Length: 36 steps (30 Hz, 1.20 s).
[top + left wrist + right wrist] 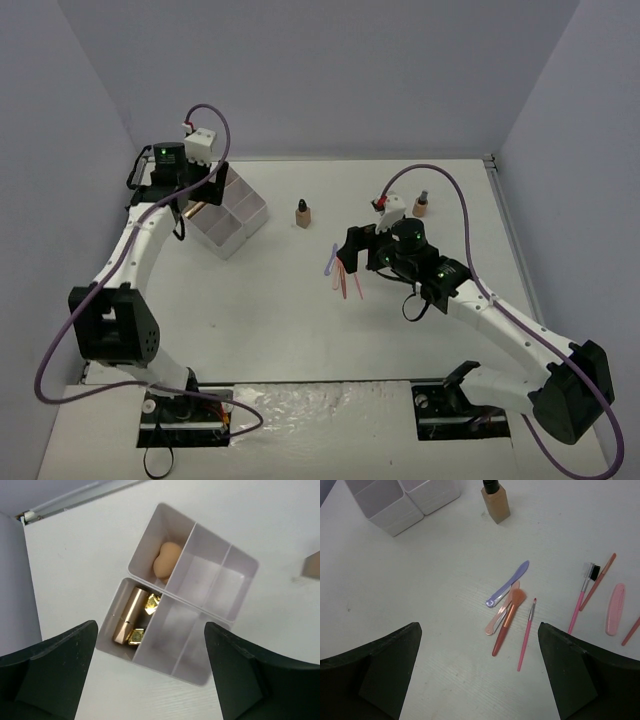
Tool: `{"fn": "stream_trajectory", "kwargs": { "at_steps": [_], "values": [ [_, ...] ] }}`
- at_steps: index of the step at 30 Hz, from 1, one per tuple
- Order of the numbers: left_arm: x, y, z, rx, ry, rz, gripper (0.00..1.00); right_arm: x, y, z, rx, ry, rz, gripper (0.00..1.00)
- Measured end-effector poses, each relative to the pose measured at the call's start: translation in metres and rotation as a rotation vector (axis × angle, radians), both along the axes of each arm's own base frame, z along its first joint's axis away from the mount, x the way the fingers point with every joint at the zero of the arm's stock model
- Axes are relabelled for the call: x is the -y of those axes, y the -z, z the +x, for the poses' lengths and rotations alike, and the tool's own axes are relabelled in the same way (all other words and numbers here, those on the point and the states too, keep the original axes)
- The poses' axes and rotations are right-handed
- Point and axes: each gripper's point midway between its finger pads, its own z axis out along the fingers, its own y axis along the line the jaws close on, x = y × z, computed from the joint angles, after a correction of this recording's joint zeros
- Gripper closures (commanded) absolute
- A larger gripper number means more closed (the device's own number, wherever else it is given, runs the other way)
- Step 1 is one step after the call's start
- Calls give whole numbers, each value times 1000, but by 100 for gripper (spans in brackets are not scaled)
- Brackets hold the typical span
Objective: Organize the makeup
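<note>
Left pincer [150,630] released over box [202,577], right pincer [480,627] released over sticks [507,624]

White-and-black arms [135,245], purple cables [47,350], red lights [163,155]

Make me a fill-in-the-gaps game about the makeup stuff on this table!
1. The beige sponge lies inside the white ____.
2. The lipstick tubes in the compartment beside it are coloured ____.
3. The tan bottle has a ____ cap.
4. The spatula nearest that bottle is coloured ____.

Missing words: box; gold; black; purple.
</note>
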Motion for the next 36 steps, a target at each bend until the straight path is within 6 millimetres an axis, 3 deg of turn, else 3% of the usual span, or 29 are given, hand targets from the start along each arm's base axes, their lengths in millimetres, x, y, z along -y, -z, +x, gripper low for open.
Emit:
{"fn": "stream_trajectory", "kwargs": {
  "at_steps": [5, 7, 10, 17, 21, 29, 36],
  "values": [
    [49, -63, -43, 122, 18, -128, 12, 7, 0, 0, 2, 30, -5, 0],
    [74, -73, -62, 132, 49, -184, 12, 11, -1, -2, 7, 42, -7, 0],
    [106, -67, -85, 87, 79, -253, 12, 17, -5, -3, 19, 62, -5, 0],
    [168, 1, -134, -138, 104, -313, 13, 31, -23, -8, 71, 108, 11, 0],
    [205, 28, -155, -224, 145, -299, 18, 40, -31, -14, 97, 133, 22, 0],
    [252, 94, -153, -342, 119, -212, 31, 52, -27, -28, 84, 165, 49, 0],
    [268, 145, -144, -412, 101, -147, 40, 60, -31, -35, 87, 183, 52, 0]
  ]
}}
